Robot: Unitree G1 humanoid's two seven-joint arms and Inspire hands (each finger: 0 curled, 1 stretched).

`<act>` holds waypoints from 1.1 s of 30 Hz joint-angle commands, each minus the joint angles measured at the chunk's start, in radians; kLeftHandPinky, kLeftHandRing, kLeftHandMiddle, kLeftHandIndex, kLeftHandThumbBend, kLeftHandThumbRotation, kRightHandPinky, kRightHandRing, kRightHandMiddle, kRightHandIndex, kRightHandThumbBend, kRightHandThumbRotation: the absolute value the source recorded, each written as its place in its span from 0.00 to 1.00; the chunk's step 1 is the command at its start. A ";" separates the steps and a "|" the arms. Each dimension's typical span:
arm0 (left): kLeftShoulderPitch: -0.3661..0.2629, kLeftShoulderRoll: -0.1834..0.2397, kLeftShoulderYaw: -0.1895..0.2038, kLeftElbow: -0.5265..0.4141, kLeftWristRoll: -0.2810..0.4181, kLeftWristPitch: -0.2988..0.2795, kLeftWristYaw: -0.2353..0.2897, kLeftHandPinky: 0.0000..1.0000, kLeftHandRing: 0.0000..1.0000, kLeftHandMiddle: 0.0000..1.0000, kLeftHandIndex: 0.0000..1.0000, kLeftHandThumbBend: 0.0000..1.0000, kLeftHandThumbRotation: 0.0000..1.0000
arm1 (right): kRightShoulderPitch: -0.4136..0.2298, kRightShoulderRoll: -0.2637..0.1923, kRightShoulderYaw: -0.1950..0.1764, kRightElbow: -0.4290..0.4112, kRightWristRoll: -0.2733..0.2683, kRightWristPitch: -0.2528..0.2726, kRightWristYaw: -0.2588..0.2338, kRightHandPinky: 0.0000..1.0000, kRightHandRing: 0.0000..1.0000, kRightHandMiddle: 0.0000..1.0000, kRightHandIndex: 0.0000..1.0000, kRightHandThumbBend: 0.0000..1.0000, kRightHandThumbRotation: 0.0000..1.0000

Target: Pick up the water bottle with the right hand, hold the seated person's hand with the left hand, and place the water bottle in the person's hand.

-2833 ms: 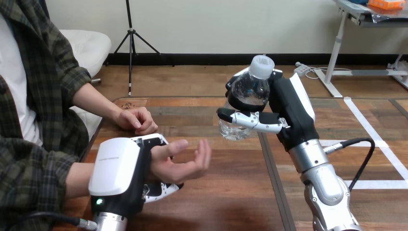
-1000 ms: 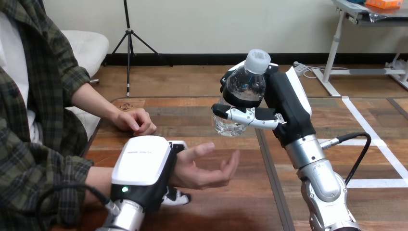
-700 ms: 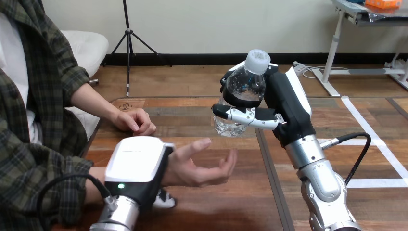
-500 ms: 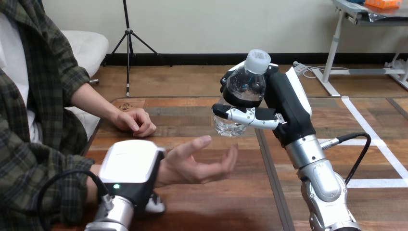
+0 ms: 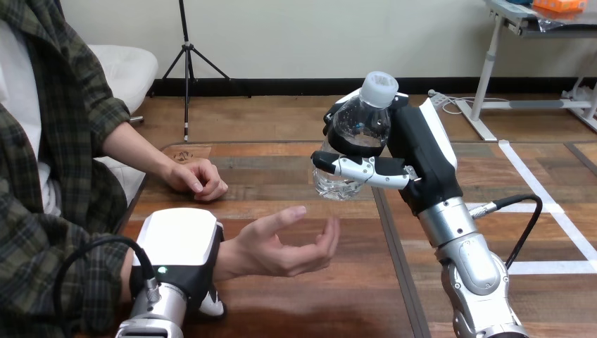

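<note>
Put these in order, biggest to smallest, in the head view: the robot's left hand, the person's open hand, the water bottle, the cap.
1. left hand and person's open hand look alike; the left hand is nearer the camera.
2. water bottle, partly covered by the right hand.
3. cap.

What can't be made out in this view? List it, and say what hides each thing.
Head view:
1. Whether the left hand grips the person's wrist: the hand's own white back covers the contact.
2. The water bottle's middle: the right hand is wrapped round it.
3. The palm of the person's farther hand: it is curled, facing the table.
</note>
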 commanded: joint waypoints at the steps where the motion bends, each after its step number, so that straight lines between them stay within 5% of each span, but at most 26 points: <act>1: -0.025 0.013 0.013 0.005 0.021 0.030 -0.009 0.41 0.47 0.52 0.57 0.94 0.00 | -0.066 0.000 -0.013 -0.063 0.027 -0.006 0.004 0.40 0.44 0.47 0.46 0.68 0.00; 16: -0.027 0.011 0.023 0.025 -0.003 0.043 0.006 0.33 0.39 0.45 0.50 0.90 0.00 | -0.065 0.000 -0.017 -0.060 0.033 -0.008 0.011 0.40 0.44 0.47 0.47 0.67 0.00; 33: 0.004 0.003 0.037 0.079 -0.162 -0.061 0.318 0.29 0.34 0.40 0.45 0.91 0.00 | -0.065 -0.001 -0.020 -0.057 0.037 -0.001 0.013 0.40 0.44 0.47 0.47 0.67 0.00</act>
